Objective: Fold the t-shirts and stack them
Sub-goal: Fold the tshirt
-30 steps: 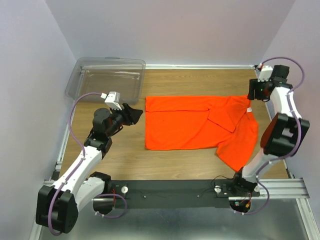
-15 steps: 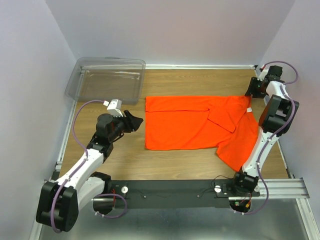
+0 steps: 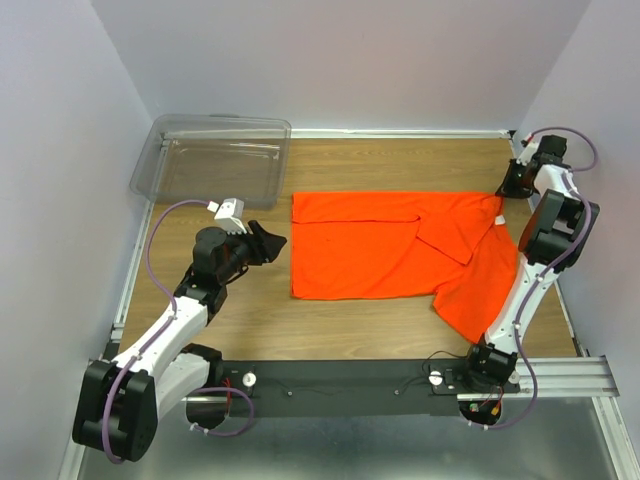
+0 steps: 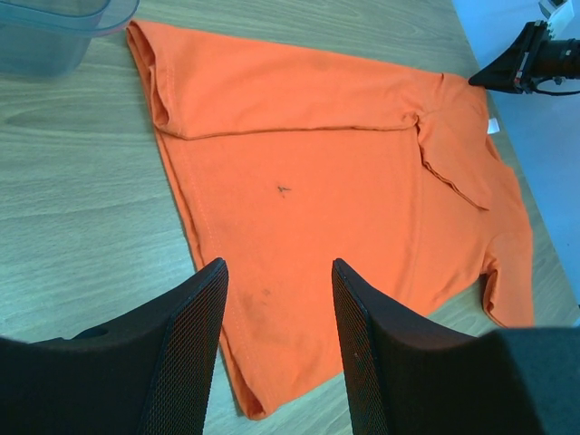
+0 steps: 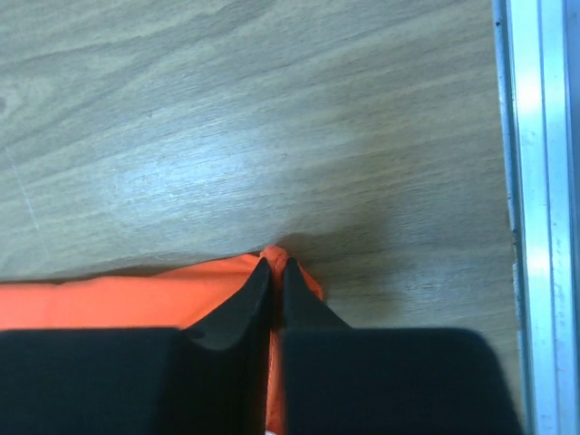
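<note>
Change noted: over the last second the right arm had stretched out to the far right corner of the tabletop, carrying the right claw to the far right tip of the shirt. The left claw had sunk a little lower. The shirt itself lay as before: spread across the middle of the tabletop, far edge folded over, one sleeve turned in, near right part trailing toward the right arm's base. Right claw: clenched, a peak of orange cloth nipped between its tips. Left claw: released, fingers apart, hovering just beside the shirt's left edge. Judged meaning: a corner was secured for the next fold, not yet begun; no stack existed. Count: shirts, one; neck tags, one, white; clear bins, one, far left; arms, two; claws, two.
</note>
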You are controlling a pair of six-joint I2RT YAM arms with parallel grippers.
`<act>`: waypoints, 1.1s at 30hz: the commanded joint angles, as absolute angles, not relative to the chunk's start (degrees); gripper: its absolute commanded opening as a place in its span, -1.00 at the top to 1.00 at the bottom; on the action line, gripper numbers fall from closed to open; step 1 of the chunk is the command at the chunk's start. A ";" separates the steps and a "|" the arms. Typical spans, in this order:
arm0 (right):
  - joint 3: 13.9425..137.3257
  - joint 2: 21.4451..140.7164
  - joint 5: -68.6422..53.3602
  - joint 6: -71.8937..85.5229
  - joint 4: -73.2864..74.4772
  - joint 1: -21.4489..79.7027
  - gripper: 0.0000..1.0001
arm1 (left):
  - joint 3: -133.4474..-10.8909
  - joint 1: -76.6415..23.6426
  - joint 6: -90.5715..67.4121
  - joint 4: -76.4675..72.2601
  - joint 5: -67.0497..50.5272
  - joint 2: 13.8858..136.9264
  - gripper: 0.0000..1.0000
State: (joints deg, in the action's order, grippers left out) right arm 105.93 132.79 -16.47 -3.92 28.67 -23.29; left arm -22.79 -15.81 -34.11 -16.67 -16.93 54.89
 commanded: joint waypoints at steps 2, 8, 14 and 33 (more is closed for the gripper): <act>106.08 135.18 -16.18 -4.66 28.30 -24.61 0.94 | -24.00 -15.73 -34.54 -17.75 -16.52 55.19 -0.16; 111.09 137.37 -15.20 -5.01 28.39 -24.87 0.99 | -24.08 -15.73 -35.07 -19.16 -16.87 57.21 -0.16; 117.67 140.80 -14.50 -5.36 28.74 -24.79 0.80 | -25.31 -15.82 -34.89 -19.07 -16.26 58.80 -0.16; 99.24 114.45 -1.31 -26.80 26.45 -7.22 -0.52 | -21.71 -24.77 -46.22 -7.38 -12.48 50.27 -0.17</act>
State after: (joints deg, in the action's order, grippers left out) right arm 103.81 119.87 -4.82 -21.87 27.62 -9.54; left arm -24.03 -21.69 -41.80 -11.60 -14.44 49.69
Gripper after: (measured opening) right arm 0.753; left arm 0.582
